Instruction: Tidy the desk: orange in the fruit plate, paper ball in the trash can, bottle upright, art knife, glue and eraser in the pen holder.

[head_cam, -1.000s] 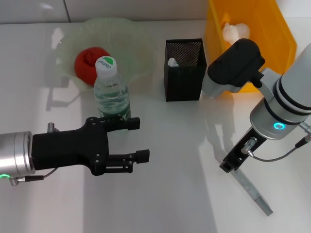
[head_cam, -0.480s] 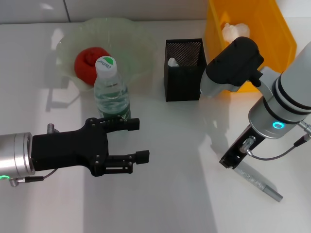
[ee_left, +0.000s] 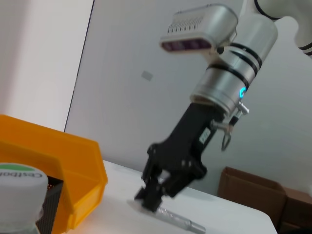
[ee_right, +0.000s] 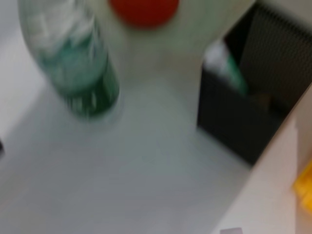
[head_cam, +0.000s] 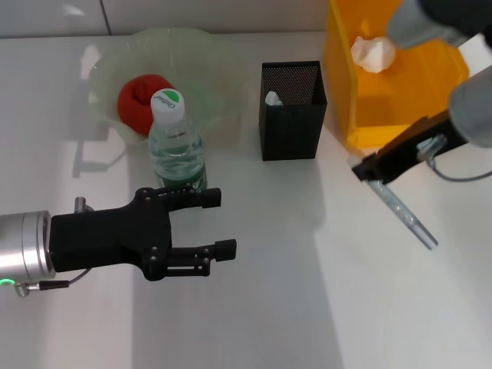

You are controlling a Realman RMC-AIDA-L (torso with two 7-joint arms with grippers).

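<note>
My right gripper [head_cam: 367,172] is shut on one end of the silver art knife [head_cam: 405,218], which hangs slanted above the table in front of the yellow trash can [head_cam: 342,92]. The left wrist view shows that right gripper [ee_left: 148,197] pinching the art knife [ee_left: 178,222]. The paper ball [head_cam: 373,52] lies inside the trash can. An orange [head_cam: 137,98] rests in the pale green fruit plate [head_cam: 207,58]. The bottle [head_cam: 177,146] stands upright in front of it. My left gripper [head_cam: 220,223] is open just in front of the bottle. The black mesh pen holder [head_cam: 290,123] holds a white-topped item [head_cam: 273,98].
The table's white surface stretches across the front and middle. The trash can stands close beside the pen holder at the back right. In the right wrist view the bottle [ee_right: 73,58], the orange [ee_right: 144,7] and the pen holder [ee_right: 248,112] lie below.
My right arm has risen and swung toward the back right, lifting the art knife off the table. The left arm and bottle have stayed put.
</note>
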